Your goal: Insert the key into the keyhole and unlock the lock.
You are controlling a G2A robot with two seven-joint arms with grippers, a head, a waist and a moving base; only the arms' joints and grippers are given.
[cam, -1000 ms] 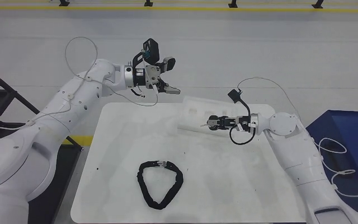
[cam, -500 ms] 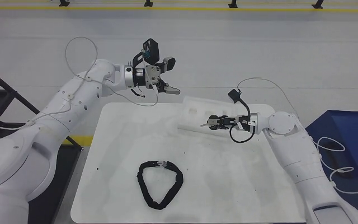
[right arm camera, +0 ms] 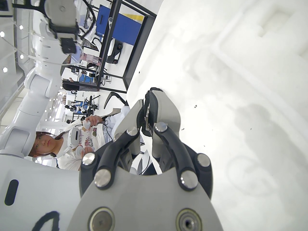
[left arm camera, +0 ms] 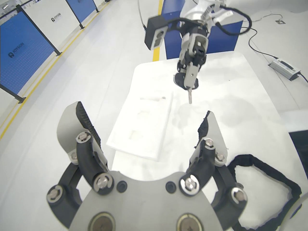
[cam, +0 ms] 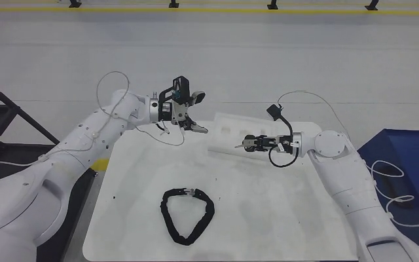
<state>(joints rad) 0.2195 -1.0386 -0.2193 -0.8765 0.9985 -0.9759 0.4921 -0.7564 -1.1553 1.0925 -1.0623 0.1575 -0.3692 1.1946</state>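
Black chain lock (cam: 186,216) lies on the white table (cam: 281,209), well apart from both grippers. Right gripper (cam: 244,143) clamps the key (left arm camera: 190,96) above the table, beside the foam tray (left arm camera: 144,123); left gripper (left arm camera: 144,112) is released, fingers spread

Bright overhead light washes out the white table (cam: 262,216), casting soft shadows; wrist views bulge at edges.

The left arm (cam: 98,130) extends forward and bends inward at the elbow; the left gripper (left arm camera: 144,111) is spread wide, fingers well apart. The right arm (cam: 340,164) reaches inward with a level wrist, and the right gripper (cam: 245,143) is pinched closed on a key (left arm camera: 190,96), pointing toward the left gripper
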